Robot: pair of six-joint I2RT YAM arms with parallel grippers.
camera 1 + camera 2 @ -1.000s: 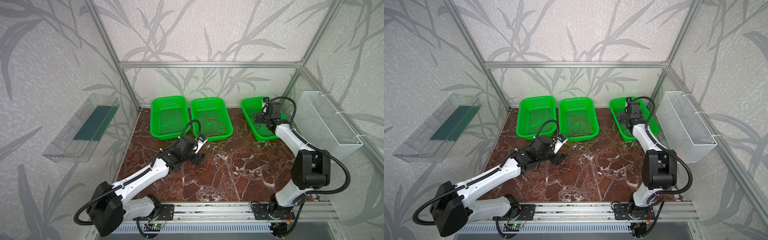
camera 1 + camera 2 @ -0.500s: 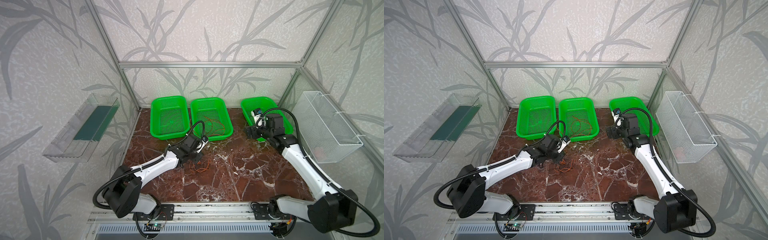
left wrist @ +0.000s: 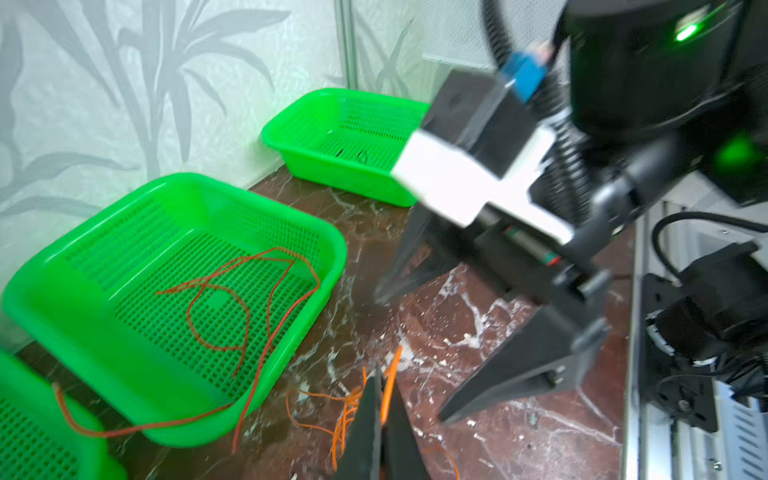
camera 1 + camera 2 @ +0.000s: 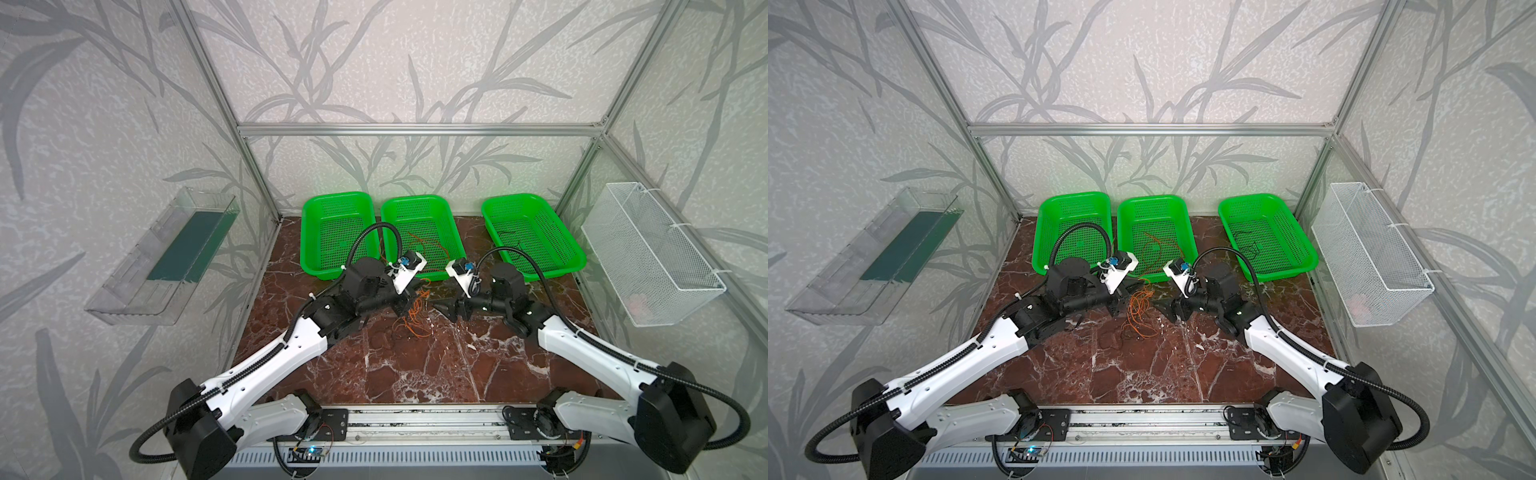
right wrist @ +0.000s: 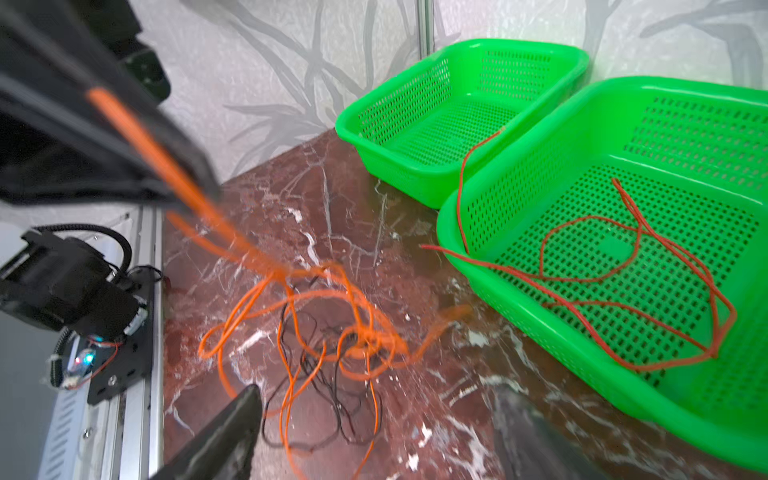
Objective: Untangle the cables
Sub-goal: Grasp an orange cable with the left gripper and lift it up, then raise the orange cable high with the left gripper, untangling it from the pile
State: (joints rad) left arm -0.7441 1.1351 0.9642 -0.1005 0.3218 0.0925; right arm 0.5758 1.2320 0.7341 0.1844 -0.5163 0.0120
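Task partly done. Red cable (image 5: 640, 227) lies in the middle green basket (image 4: 419, 198), though one end trails over the rim onto the table (image 4: 415, 374). A black cable (image 4: 508, 235) sits in the right green basket (image 4: 515, 196). Left green basket (image 4: 332, 194) looks bare, can't be sure.

Left to do: a knot of orange cable (image 5: 316, 295) and a second black cable (image 5: 281, 328) on the table, just in front of the middle basket and between the two arms. Their loops run through each other.

Left claw (image 3: 380, 386) is pressed together, pinching an orange strand at the knot's edge; that strand rises off the table. Right claw (image 5: 378, 390) is spread wide, holds nothing, and has its tips low, just beside the knot on the opposite side.

Judgement: about half sorted. Orange and black need pulling apart and then dropping into baskets, and the red end wants tucking in. Thin strands may snag and drag the whole knot along.
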